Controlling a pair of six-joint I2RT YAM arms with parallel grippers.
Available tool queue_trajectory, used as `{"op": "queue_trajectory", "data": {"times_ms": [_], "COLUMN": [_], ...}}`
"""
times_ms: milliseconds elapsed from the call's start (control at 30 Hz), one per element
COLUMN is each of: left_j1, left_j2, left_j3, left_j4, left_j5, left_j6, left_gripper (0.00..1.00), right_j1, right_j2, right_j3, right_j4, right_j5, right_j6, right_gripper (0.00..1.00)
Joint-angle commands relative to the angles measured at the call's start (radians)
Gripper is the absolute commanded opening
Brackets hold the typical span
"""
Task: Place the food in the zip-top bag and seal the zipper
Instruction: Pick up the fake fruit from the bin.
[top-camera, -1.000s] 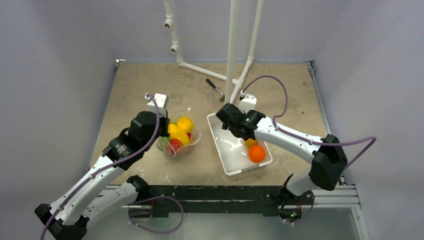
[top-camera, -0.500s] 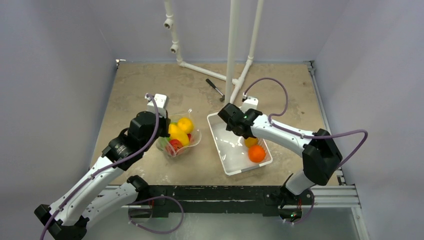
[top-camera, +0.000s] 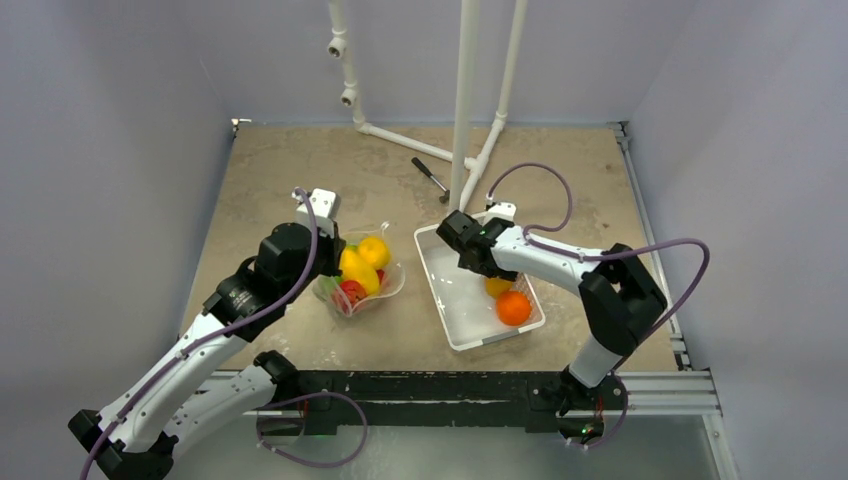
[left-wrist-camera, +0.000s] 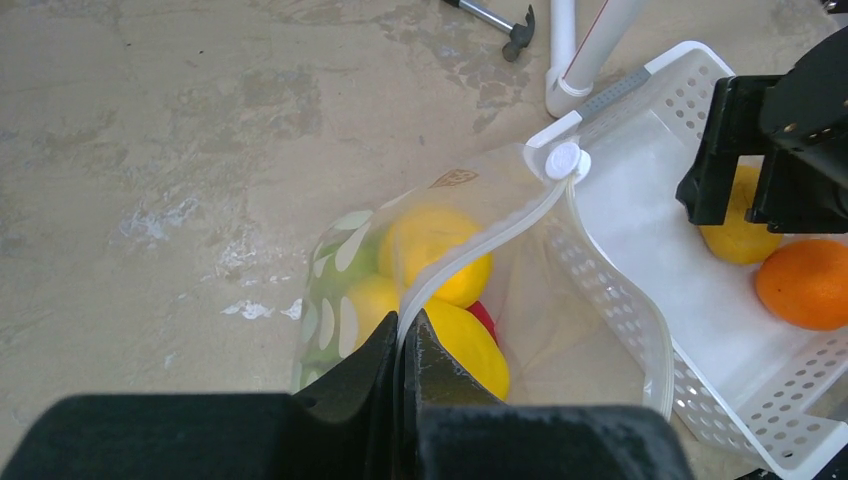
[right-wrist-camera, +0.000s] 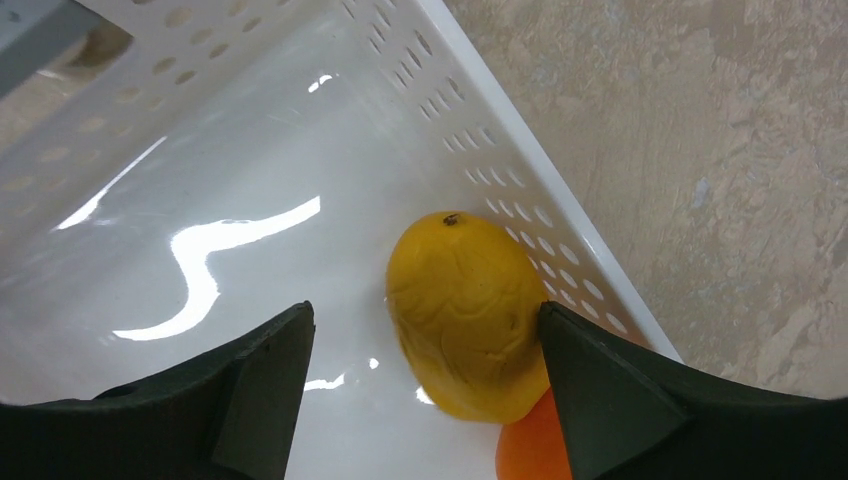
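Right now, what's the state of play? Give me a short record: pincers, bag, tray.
left pincer: shut on the zip-top bag at its zipper
right pincer: open, astride the lemon in the tray
bag contents: yellow fruit and red fruit, mouth open
tray contents: lemon, orange
stage: loading, not yet sealed

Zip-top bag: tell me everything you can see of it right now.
The zip-top bag is clear crinkly plastic, standing on the table left of the white tray, mouth open. A pale zipper strip runs along its rim to a round white slider. The left gripper is shut on that strip, holding the rim up. Inside lie yellow fruits, a red piece and a green shape with pale spots.
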Motion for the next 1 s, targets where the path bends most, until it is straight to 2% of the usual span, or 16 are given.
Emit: {"op": "queue_trajectory", "data": {"times_ms": [0, 133, 333, 433, 567, 700, 833, 967], "left_j1": [0.004, 0.002, 0.000, -0.001, 0.000, 0.000, -0.001, 0.001], "left_j2": [-0.019, -0.026, -0.028, -0.028, -0.026, -0.023, -0.020, -0.010], "left_j3": [-0.001, -0.005, -0.005, -0.005, -0.007, -0.007, -0.006, -0.010], "left_j4": [0.064, 0.064, 0.063, 0.063, 0.063, 0.063, 0.062, 0.061], "left_j5": [0.033, 0.042, 0.042, 0.039, 0.032, 0.026, 0.020, 0.010], "left_j6": [-0.010, -0.010, -0.010, -0.010, -0.008, -0.008, -0.007, -0.007], "left_gripper": [0.00, 0.00, 0.00, 0.00, 0.00, 0.00, 0.00, 0.00], "right_j1": [-0.003, -0.001, 0.000, 0.000, -0.001, 0.003, 0.019, 0.049], "right_j2": [0.029, 0.066, 0.091, 0.075, 0.049, 0.006, -0.056, -0.116], "right_j3": [-0.021, -0.030, -0.015, -0.009, 0.004, 0.029, 0.072, 0.131], "right_j4": [-0.009, -0.009, -0.008, -0.010, -0.012, -0.009, -0.006, 0.023], "right_j5": [-0.011, -0.027, -0.038, -0.047, -0.045, -0.044, -0.038, -0.051], "right_j6": [0.031, 0.036, 0.037, 0.046, 0.045, 0.039, 0.025, -0.013], "right_gripper": [0.84, 0.82, 0.74, 0.63, 0.36, 0.19, 0.13, 0.12]}}
